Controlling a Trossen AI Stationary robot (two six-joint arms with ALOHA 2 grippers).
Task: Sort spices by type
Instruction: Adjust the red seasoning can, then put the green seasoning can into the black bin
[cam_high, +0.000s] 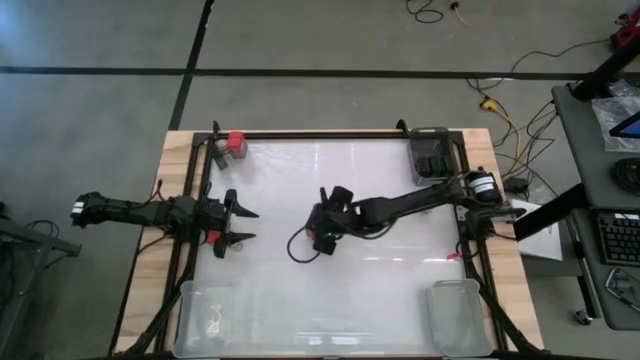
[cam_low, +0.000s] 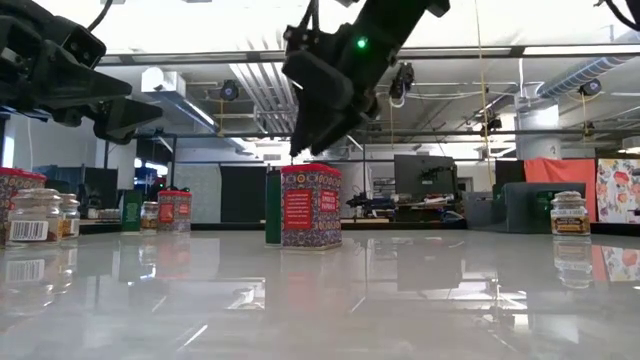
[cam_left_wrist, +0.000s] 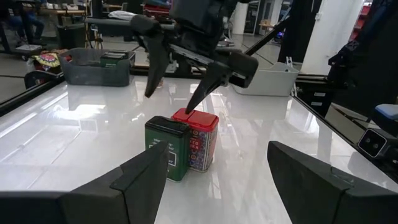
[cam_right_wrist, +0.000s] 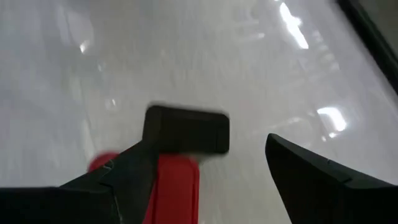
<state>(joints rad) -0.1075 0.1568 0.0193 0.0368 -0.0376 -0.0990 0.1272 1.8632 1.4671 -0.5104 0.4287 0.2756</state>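
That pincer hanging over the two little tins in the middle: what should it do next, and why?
Probably line its open fingers up around the red-topped tin, then lower. The right pincer hangs open just above the red-topped tin, which touches the green tin; its fingers are not yet beside the tin, so closing now would likely grab nothing.

No lettering can be read. The red tin (cam_low: 310, 205) below the right arm's fingers (cam_low: 312, 118) carries a red label with white print, too small to make out. The green tin (cam_left_wrist: 166, 149) beside it bears an unreadable label. A jar (cam_low: 33, 217) shows a barcode.
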